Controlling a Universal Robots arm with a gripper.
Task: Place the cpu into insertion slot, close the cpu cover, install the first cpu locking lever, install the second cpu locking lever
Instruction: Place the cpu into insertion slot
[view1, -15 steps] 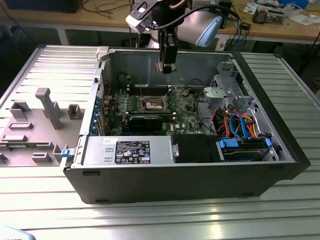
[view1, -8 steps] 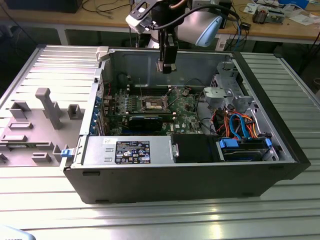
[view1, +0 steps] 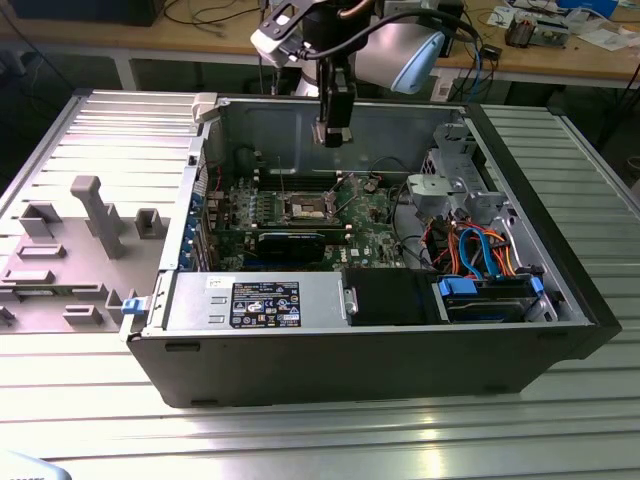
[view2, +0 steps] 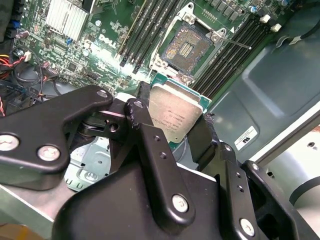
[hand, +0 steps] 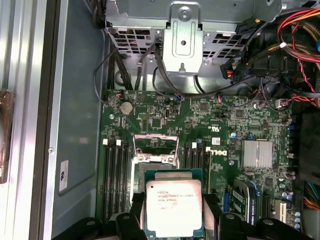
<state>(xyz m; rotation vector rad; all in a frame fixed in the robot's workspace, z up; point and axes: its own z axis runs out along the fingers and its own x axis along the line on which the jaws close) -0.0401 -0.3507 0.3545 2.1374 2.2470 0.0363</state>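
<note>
Cpu (view2: 176, 112) sat clamped in my hand (view2: 171, 125), hovering above the bare insertion slot (view2: 189, 46), apart from it; I judged any tilt or offset on lowering could bend the slot's contacts.

— What's around the work area on your feed?
— In the exterior view I see a ribbed metal table (view1: 300, 440), its slats running side to side, with soft glare (view1: 430, 425) near the front edge. A grey plate with upright blocks (view1: 150, 265) lies at the edge on the exterior view's left.
— And behind it?
— A pale wooden bench (view1: 560, 62) along the back, with cables (view1: 215, 15) and papers (view1: 605, 35) scattered on top and dark shadow beneath.
</note>
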